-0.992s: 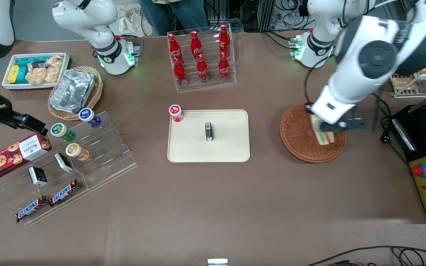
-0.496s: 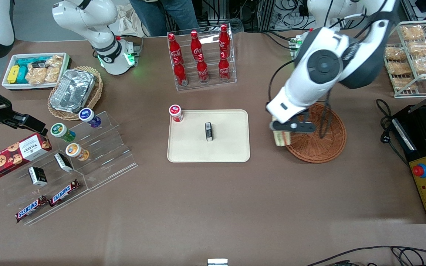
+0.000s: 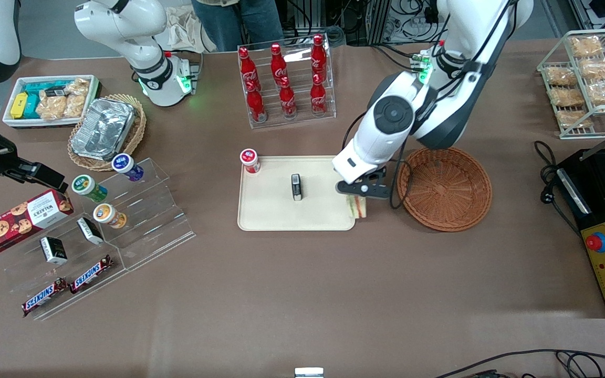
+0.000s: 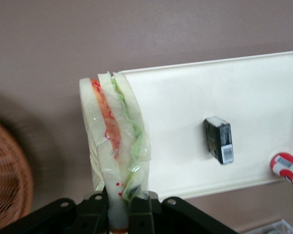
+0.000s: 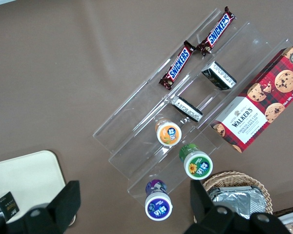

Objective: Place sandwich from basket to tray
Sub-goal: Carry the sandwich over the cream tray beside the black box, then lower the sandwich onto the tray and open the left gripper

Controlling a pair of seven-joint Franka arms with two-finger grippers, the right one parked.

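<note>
Over the counter (image 3: 302,294), between basket (image 3: 444,188) and tray (image 3: 271,210), the gripper (image 4: 118,204) is pinching the sandwich (image 4: 115,144) by one end above the tray's rim; releasing now risks it tipping off the edge, or later striking the small dark box (image 4: 218,140)

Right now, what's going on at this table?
The left arm's gripper is shut on the sandwich and carries it above the edge of the tray nearest the basket. The basket is empty. A small black box and a red-capped bottle already sit on the tray.
</note>
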